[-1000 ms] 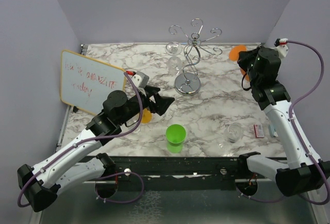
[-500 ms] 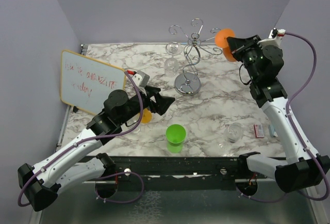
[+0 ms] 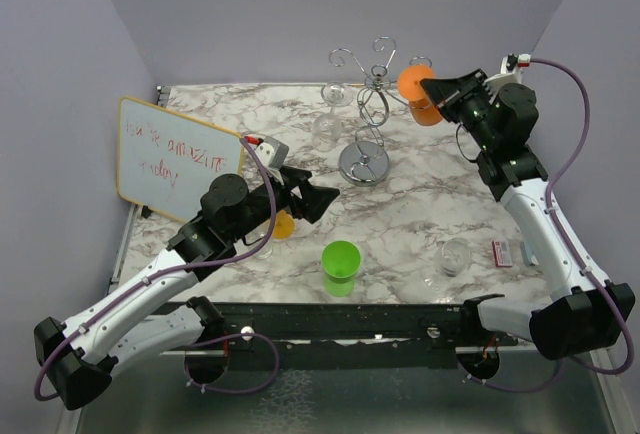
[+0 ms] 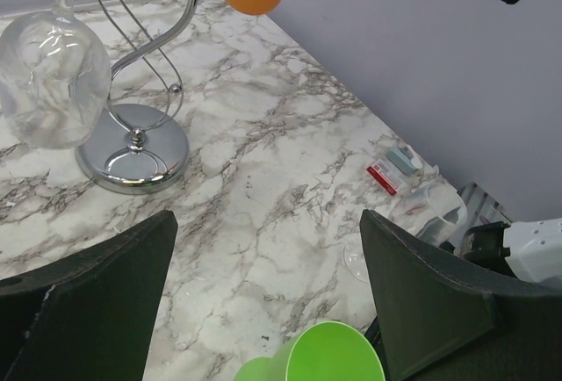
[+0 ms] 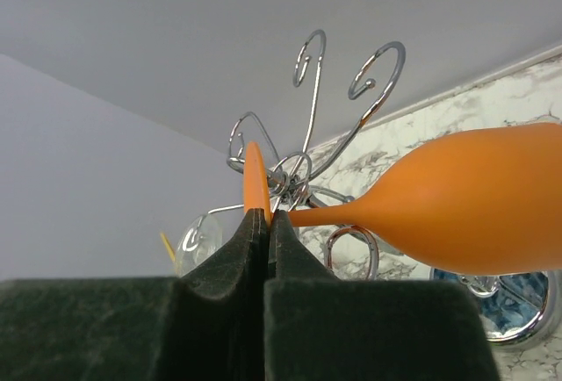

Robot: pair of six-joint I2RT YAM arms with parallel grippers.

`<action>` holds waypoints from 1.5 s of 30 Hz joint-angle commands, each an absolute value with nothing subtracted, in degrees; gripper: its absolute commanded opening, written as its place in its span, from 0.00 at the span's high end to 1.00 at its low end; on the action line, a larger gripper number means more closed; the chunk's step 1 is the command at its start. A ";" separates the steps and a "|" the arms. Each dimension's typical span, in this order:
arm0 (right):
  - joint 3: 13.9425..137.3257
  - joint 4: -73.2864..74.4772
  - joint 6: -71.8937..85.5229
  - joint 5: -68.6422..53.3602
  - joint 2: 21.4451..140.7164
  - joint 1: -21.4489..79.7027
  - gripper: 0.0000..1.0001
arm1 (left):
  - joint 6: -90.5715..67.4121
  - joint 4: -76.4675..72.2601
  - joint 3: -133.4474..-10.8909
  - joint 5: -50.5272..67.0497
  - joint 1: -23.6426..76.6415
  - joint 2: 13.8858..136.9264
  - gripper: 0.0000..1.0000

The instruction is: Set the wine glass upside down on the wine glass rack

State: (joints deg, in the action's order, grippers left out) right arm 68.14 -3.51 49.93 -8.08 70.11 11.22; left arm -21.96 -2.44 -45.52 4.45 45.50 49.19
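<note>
My right gripper is shut on the flat foot of an orange wine glass. In the right wrist view the foot stands edge-on between the closed jaws of my right gripper, and the stem runs sideways to the orange wine glass bowl. The glass hangs in the air just right of the chrome wine glass rack, near its curled upper arms. A clear glass hangs upside down on the rack's left side. My left gripper is open and empty above the table, its fingers wide apart.
A green cup stands near the front, just below my left gripper. A clear glass and a small red box sit at the front right. A whiteboard leans at the left. The rack's round base rests mid-table.
My right arm swung left from the back right corner, carrying the orange glass up beside the rack's arms. The left arm stayed still.
</note>
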 commanded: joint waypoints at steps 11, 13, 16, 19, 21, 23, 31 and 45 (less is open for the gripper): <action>72.99 5.83 47.35 -18.26 72.18 11.27 0.99 | -21.32 -0.64 -47.24 2.69 45.50 47.30 0.14; 73.26 6.25 47.52 -18.71 72.23 11.25 0.99 | -21.65 -0.53 -47.15 2.88 45.57 47.36 0.14; 73.99 8.00 47.46 -18.73 72.07 11.25 0.99 | -21.80 -0.53 -46.85 2.64 45.56 47.32 0.14; 74.07 9.44 47.42 -17.79 70.83 11.25 0.99 | -21.80 -0.36 -46.79 2.47 45.53 47.28 0.14; 74.09 10.96 47.25 -16.34 69.99 11.23 0.99 | -21.95 -0.35 -46.76 2.38 45.52 47.24 0.14; 73.98 12.00 47.12 -14.89 69.10 11.25 0.99 | -22.04 -0.43 -46.76 2.37 45.53 47.28 0.14; 73.18 12.40 46.16 -6.61 66.48 11.29 0.99 | -22.15 -0.53 -46.76 2.37 45.57 47.54 0.14; 72.25 12.70 47.84 2.22 67.33 11.25 0.96 | -22.24 -0.12 -46.99 2.20 45.53 48.48 0.14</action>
